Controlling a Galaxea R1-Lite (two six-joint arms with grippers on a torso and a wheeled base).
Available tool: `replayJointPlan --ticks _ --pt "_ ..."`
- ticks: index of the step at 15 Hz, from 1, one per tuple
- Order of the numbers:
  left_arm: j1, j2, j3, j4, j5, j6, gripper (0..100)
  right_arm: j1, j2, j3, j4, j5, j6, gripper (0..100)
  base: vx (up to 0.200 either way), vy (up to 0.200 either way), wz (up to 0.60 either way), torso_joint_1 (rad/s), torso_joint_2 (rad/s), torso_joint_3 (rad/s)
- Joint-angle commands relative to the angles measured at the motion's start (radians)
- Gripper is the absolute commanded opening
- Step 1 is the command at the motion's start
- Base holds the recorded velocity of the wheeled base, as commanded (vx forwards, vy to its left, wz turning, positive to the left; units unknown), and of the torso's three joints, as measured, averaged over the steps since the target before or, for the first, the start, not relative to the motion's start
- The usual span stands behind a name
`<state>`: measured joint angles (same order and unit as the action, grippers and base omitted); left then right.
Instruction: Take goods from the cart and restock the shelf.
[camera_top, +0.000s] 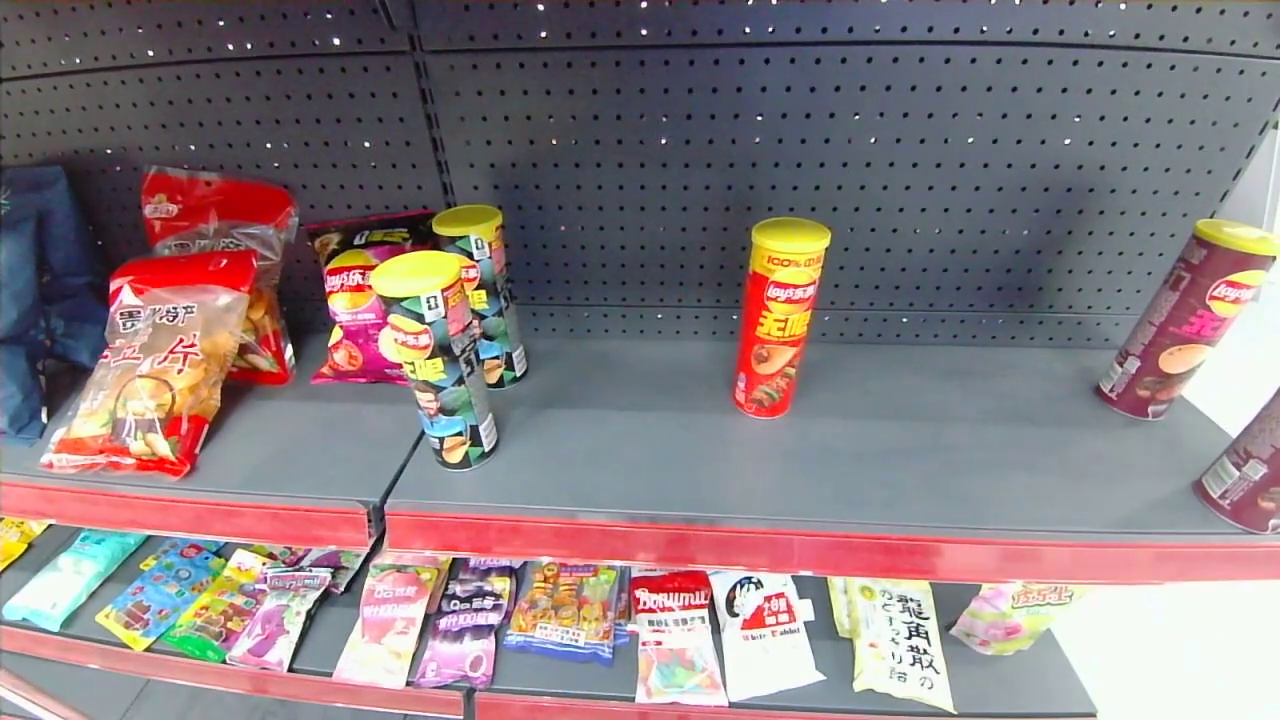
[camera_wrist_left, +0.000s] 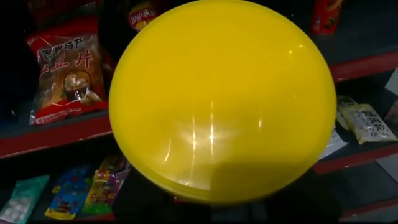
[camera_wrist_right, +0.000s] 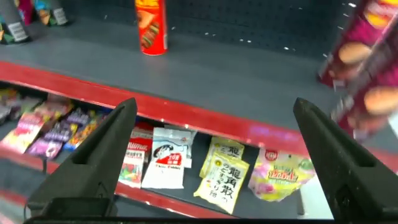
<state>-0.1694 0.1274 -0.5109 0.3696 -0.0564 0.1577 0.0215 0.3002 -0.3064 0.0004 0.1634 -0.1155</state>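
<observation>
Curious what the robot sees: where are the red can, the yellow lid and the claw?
red can (camera_top: 778, 320), head view, middle of its body.
yellow lid (camera_wrist_left: 222, 99), left wrist view, centre of its top.
right gripper (camera_wrist_right: 214, 106), right wrist view, midway between its fingertips.

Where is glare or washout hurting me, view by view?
Left wrist view: bright reflection on the yellow lid; head view: lower right beyond the shelf blown out white; right wrist view: glare patch on the red shelf edge.
</observation>
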Motion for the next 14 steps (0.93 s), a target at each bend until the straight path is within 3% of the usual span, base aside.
replayJointPlan --ticks 1,2,3,6,11,14 --pt "-0.001 0.009 0.002 -0.001 0.013 0.000 0 0.063 0.602 -0.272 -0.131 0.079 -0.072 100 0.000 0.000 0.00 0.000 0.00 0.000" --pt "-0.001 0.012 0.003 -0.008 0.036 0.000 0 0.161 0.703 -0.295 -0.192 0.074 -0.069 100 0.000 0.000 0.00 0.000 0.00 0.000" --pt "-0.001 0.017 0.005 -0.018 0.046 -0.006 0 0.195 0.751 -0.295 -0.227 0.064 -0.067 100 0.000 0.000 0.00 0.000 0.00 0.000" --pt "0.001 0.032 0.003 -0.055 0.112 -0.013 0 0.213 1.065 -0.335 -0.458 0.056 -0.062 100 0.000 0.000 0.00 0.000 0.00 0.000" --pt "0.001 0.043 0.003 -0.054 0.135 -0.007 0 0.248 1.324 -0.554 -0.487 0.111 -0.039 100 0.000 0.000 0.00 0.000 0.00 0.000" --pt "0.001 0.058 0.003 -0.055 0.133 -0.009 0 0.339 1.413 -0.654 -0.485 0.111 -0.016 100 0.000 0.000 0.00 0.000 0.00 0.000"
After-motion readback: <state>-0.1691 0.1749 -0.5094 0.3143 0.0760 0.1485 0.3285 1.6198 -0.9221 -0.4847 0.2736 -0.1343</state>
